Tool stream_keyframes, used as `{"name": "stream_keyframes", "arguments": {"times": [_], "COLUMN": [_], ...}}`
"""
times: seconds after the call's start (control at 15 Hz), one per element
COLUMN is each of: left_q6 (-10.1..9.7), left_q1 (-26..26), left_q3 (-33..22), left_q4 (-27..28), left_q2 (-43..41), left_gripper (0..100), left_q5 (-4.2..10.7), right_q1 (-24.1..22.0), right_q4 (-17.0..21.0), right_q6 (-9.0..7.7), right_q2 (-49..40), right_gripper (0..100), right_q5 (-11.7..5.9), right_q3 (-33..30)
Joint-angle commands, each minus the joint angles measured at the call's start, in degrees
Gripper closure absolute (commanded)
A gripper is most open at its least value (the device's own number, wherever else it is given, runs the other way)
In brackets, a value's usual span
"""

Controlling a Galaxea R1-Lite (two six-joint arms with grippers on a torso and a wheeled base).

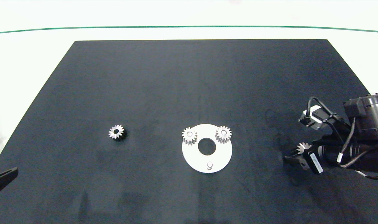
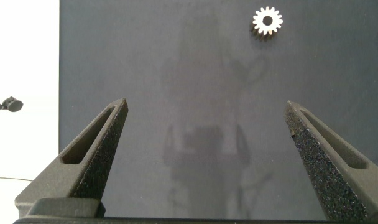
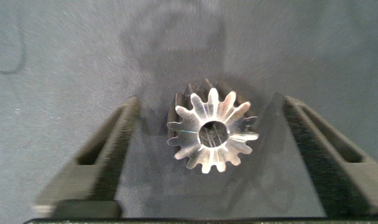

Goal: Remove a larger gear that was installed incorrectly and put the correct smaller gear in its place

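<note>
Larger gear (image 3: 214,129) sits between my right end effector (image 3: 204,134) fingers, which stand spread with gaps either side, apparently not gripping, right of the white plate (image 1: 189,152). If I lift carelessly, a finger could drag it across the surface. Smaller gear (image 1: 116,132) waits far left; my left end effector (image 2: 204,140) hangs open near it.

dark mat (image 1: 176,77) covers white table (image 1: 27,62); thin green line (image 1: 189,26) crosses far edge; bright, even light.
</note>
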Motion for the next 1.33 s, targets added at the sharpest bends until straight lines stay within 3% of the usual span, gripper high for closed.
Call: {"name": "stream_keyframes", "arguments": {"times": [0.07, 0.4, 0.53, 0.67, 0.93, 1.33], "left_q6": [0.65, 6.89, 6.89, 6.89, 6.98, 6.98], "left_q1": [-0.5, -2.5, -7.0, -10.4, -13.7, -16.3], "left_q3": [0.0, 1.7, 0.8, 1.2, 1.4, 1.4], "left_q4": [0.0, 0.1, -0.8, -5.4, -11.2, -15.5], "left_q2": [0.1, 1.8, 5.3, 9.7, 16.4, 23.9], "left_gripper": [0, 0, 0, 0, 0, 0], "left_q5": [-0.02, -0.46, -0.46, -0.46, -0.28, -0.19], "right_q1": [-0.2, -0.3, -0.3, -0.8, -1.2, -1.6], "right_q4": [-0.1, 0.2, 0.6, 2.9, 9.8, 15.3], "right_q6": [-0.38, -0.12, -0.03, 0.15, 2.61, 2.61], "right_q2": [-3.6, -11.9, -15.5, -18.4, -22.6, -25.9], "right_gripper": [0, 0, 0, 0, 0, 0], "right_q5": [-0.08, 0.01, -0.08, -0.17, -0.34, -0.52], "right_q3": [-0.3, -1.2, -1.7, -3.3, -9.3, -14.8]}}
